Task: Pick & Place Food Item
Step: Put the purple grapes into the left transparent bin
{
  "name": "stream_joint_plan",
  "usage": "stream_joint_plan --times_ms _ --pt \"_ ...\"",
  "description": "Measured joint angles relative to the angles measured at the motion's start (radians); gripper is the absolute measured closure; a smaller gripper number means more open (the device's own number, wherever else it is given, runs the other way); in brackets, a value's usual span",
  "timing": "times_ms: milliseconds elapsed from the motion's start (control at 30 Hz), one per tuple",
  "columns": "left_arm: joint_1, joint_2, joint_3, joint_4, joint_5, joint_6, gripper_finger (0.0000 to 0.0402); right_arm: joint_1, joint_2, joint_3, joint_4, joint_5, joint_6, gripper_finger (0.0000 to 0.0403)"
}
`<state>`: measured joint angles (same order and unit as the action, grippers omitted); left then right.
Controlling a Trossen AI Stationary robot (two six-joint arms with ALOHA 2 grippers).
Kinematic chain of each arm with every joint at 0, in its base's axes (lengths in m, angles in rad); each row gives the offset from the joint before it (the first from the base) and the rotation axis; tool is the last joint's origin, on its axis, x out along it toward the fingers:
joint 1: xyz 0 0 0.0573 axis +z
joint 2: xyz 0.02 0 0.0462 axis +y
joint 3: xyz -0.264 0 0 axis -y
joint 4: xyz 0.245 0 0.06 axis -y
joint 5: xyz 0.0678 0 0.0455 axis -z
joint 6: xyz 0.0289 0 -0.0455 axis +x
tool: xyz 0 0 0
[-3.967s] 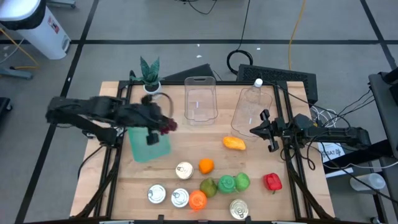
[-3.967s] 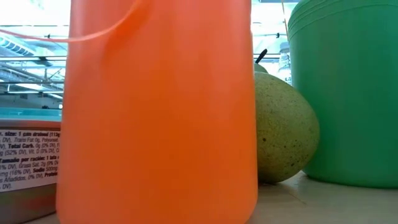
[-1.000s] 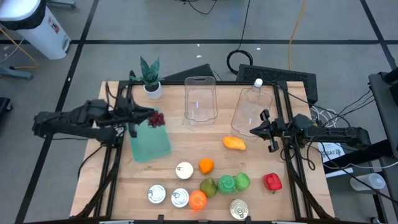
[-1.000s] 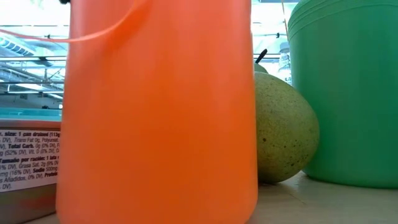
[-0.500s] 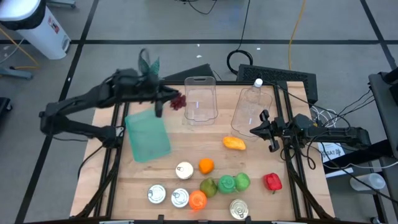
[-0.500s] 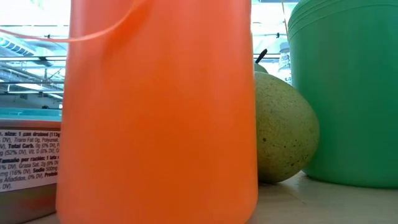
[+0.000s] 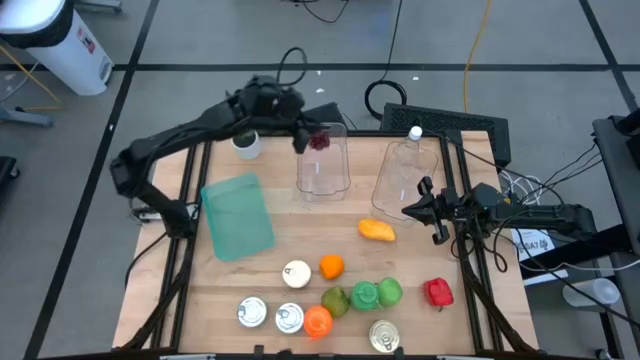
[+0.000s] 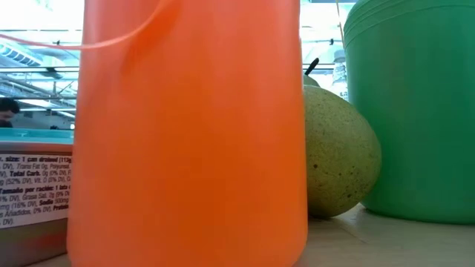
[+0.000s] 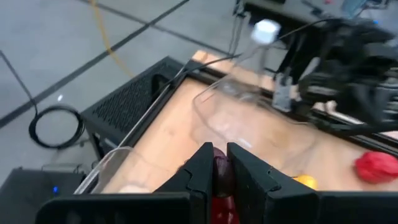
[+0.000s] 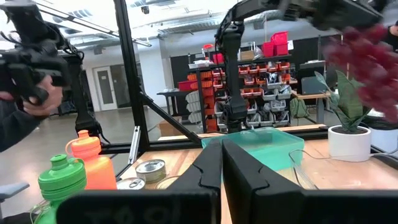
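Note:
A dark red bunch of grapes (image 7: 320, 141) is in my left gripper (image 7: 311, 137), which is shut on it above the far part of the upright clear container (image 7: 322, 172). In the left wrist view the bunch (image 9: 221, 180) shows between my left gripper's (image 9: 222, 167) fingers, with the container's rim (image 9: 115, 158) below. The bunch also shows, blurred, in the right wrist view (image 10: 367, 68). My right gripper (image 7: 428, 211) waits shut near the table's right side, beside a clear bottle (image 7: 405, 172) that stands upright. My left gripper pinches the grape bunch (image 9: 222, 186) between its two fingers (image 9: 202, 177), coming from the table's left. The bunch is lifted clear and hangs over the clear container's opening. Which part of the bunch the fingers have, I cannot tell.
A green lid (image 7: 238, 215) lies left of centre and a potted plant (image 7: 243, 143) stands at the far left. A mango (image 7: 376, 230), an orange (image 7: 331, 266), a pear (image 7: 335, 300), a green bottle, a green fruit, a red pepper (image 7: 438, 292), an orange bottle (image 7: 317, 320) and cans (image 7: 252, 312) fill the near half.
My left gripper, shut on the grapes throughout, has swung from above the green lid toward the table's far edge and its right, and now holds them above the clear container. The grapes have travelled with it, clear of the table.

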<state>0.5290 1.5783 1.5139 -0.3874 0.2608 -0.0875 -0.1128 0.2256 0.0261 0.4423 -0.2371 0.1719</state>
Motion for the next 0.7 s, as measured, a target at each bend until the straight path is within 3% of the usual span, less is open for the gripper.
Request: stream_joint_plan --times_ms 433,700 --pt "0.073 0.227 0.033 0.166 0.076 -0.052 0.0352 0.000 0.000 0.000 -0.013 0.000 0.026 0.0399" --pt "0.084 0.301 0.033 0.126 0.080 -0.064 0.0352 0.000 0.000 0.000 -0.017 0.000 0.025 0.0399"
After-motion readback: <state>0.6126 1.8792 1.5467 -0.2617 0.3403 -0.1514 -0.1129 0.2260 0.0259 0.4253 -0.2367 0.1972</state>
